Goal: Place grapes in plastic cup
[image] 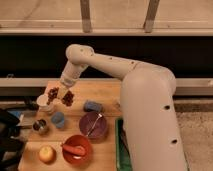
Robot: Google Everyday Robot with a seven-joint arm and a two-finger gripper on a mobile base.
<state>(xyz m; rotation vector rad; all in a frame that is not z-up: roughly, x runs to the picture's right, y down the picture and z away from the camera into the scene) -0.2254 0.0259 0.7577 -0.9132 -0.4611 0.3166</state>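
My gripper (60, 92) is at the back left of the wooden table (107, 95), at the end of the white arm reaching in from the right. It is shut on the grapes (67, 98), a dark reddish-purple bunch that hangs around the fingers well above the table. The plastic cup (58, 119), small and light blue, stands upright a short way in front of the gripper, nearer the camera. The grapes hang beside the white cup (46, 104), not over the blue one.
A metal cup (40, 126) stands left of the blue cup. A purple bowl (93, 125), a red bowl (76, 148) with a reddish item, an apple (46, 153) and a blue block (92, 106) share the table. A green bin (120, 150) borders its right edge.
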